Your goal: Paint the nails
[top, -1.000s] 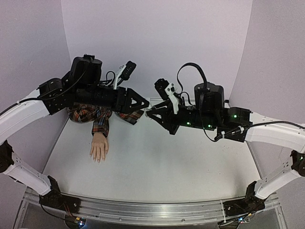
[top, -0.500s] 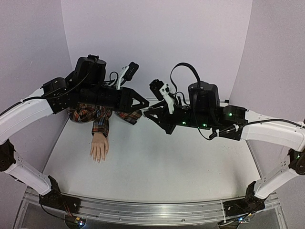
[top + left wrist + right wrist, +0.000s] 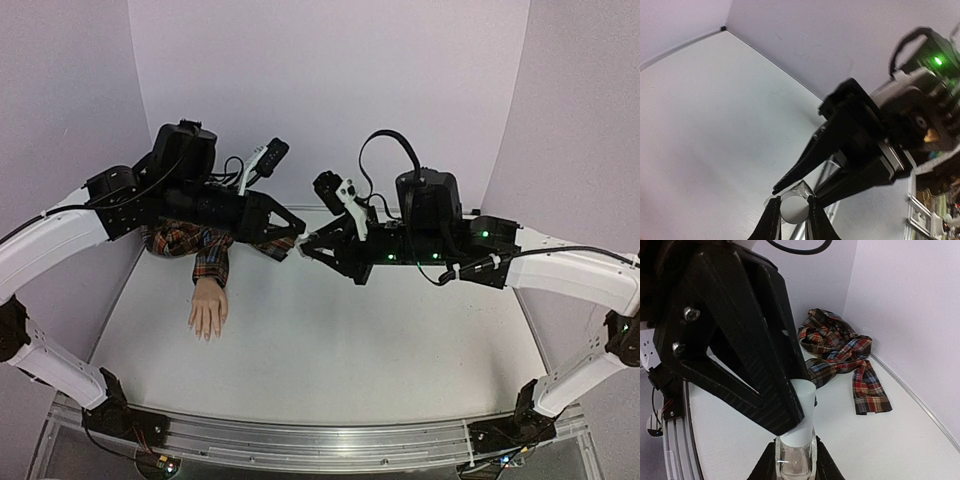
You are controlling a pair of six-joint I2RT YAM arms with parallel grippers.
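Clamping tapered white cap (image 3: 804,410), left gripper (image 3: 792,204); right gripper (image 3: 796,455) clamps clear bottle (image 3: 793,468).

Plaid sleeve (image 3: 195,245) at ten o'clock: red, brown, blue and cream checks. Mannequin hand (image 3: 208,312) flesh-coloured; tabletop (image 3: 330,340) white. Left end effector (image 3: 293,244) and right end effector (image 3: 305,251) black (arms (image 3: 60,235) white). Bottle (image 3: 796,466) clear, cap (image 3: 802,415) white.

Left pincer (image 3: 290,243) and right pincer (image 3: 306,249) meet tip to tip above the table (image 3: 360,345), mannequin hand (image 3: 208,312) lying at left.
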